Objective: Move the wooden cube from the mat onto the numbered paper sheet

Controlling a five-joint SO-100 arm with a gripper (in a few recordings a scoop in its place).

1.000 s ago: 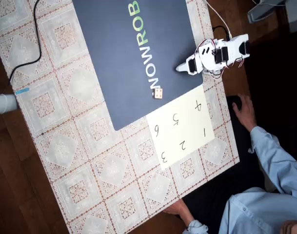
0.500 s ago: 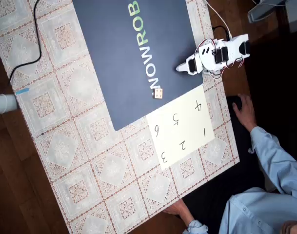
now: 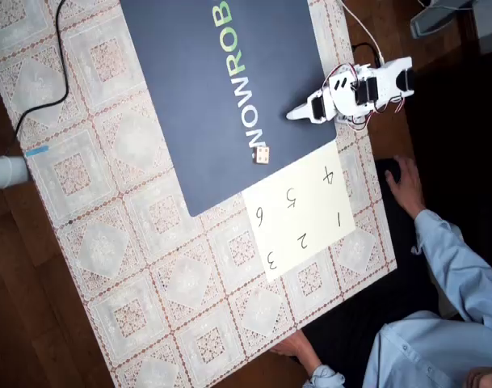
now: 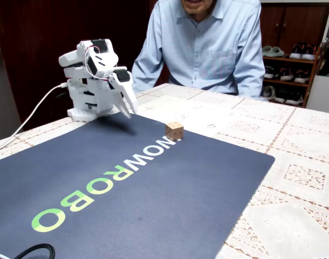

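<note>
The wooden cube (image 3: pixel 262 155) (image 4: pixel 174 130) is small and tan with dark dots. It rests on the navy mat (image 3: pixel 199 105) (image 4: pixel 153 189), close to the edge that borders the numbered paper sheet (image 3: pixel 304 212) (image 4: pixel 195 115). My white gripper (image 3: pixel 292 114) (image 4: pixel 130 111) hangs low over the mat's edge beside the arm's base. Its fingers are partly open with nothing between them. In the overhead view the cube lies a short way down and left of the fingertips. The sheet bears handwritten numerals and nothing lies on it.
A person in a light blue shirt (image 4: pixel 207 43) sits behind the table, one hand (image 3: pixel 403 186) off the table edge near the sheet and another (image 3: pixel 292 347) at the table's lower edge. A black cable (image 3: pixel 58 56) crosses the lace tablecloth (image 3: pixel 149 267).
The gripper's tip has shifted slightly further over the mat, to the left in the overhead view. The cube and sheet have not moved.
</note>
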